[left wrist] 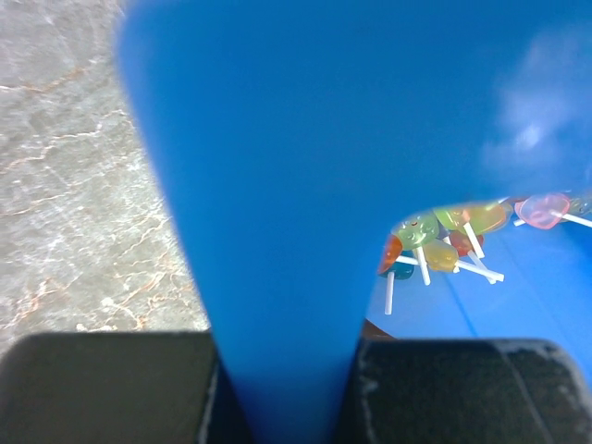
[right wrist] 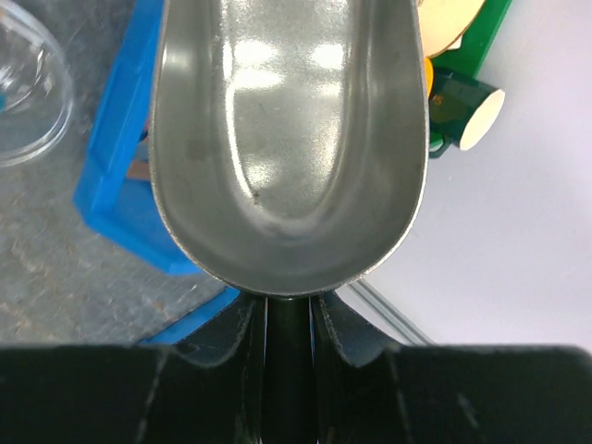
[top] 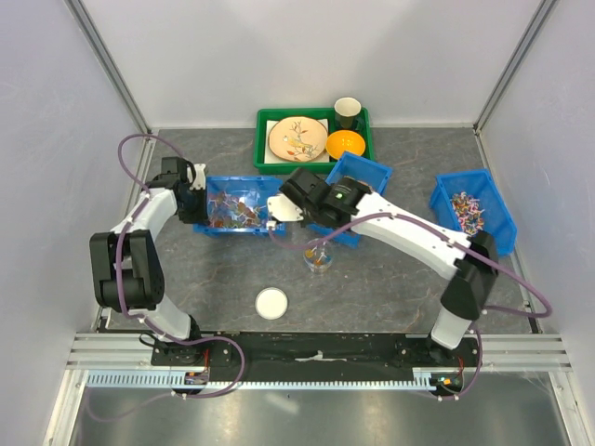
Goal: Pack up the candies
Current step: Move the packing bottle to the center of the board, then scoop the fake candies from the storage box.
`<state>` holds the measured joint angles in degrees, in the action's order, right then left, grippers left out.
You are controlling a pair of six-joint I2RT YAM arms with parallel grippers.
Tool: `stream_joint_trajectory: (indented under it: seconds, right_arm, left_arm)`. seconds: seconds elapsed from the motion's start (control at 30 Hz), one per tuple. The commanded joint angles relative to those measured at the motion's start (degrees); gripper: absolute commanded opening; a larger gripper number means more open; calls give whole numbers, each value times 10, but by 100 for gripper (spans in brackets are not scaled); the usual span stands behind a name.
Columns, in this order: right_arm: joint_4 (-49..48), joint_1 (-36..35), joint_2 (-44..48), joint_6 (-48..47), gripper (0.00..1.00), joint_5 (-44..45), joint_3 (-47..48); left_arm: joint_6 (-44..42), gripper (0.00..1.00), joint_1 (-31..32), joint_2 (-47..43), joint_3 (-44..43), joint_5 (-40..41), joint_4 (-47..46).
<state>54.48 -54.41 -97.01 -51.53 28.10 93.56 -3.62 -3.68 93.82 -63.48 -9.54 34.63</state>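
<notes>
Left gripper [left wrist: 277,388] has its jaws clamped on the wall of the blue bin [top: 216,229], candies [left wrist: 444,236] lying inside at two o'clock from the jaws. Right gripper [right wrist: 289,319] grips an empty metal scoop [right wrist: 289,139], beside the clear cup [top: 317,259] holding a few candies on the desk [top: 372,297].

The scoop [right wrist: 289,139] is bare metal, smooth and shiny with faint scuffs. The bin [left wrist: 305,185] looks like smooth blue plastic. The candies [left wrist: 444,236] have glossy translucent wrappers. The table [top: 372,297] shows a matt grey marbled surface.
</notes>
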Motion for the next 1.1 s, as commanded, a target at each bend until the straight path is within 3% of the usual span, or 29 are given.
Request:
stream_joint_trajectory:
  seconds: [0.0, 0.27, 0.7, 1.07]
  right_arm:
    - [-25, -9, -66, -3, 0, 63, 92]
    - [-22, -13, -213, -9, 0, 124, 235]
    - [-32, -45, -331, -19, 0, 159, 304]
    - [-61, -54, -426, -8, 0, 110, 377]
  left_arm:
    - [3, 2, -1, -72, -8, -24, -35]
    - [3, 1, 16, -88, -1, 18, -45]
    - [6, 1, 28, -87, -2, 52, -42]
    - [6, 2, 31, -88, 2, 52, -46]
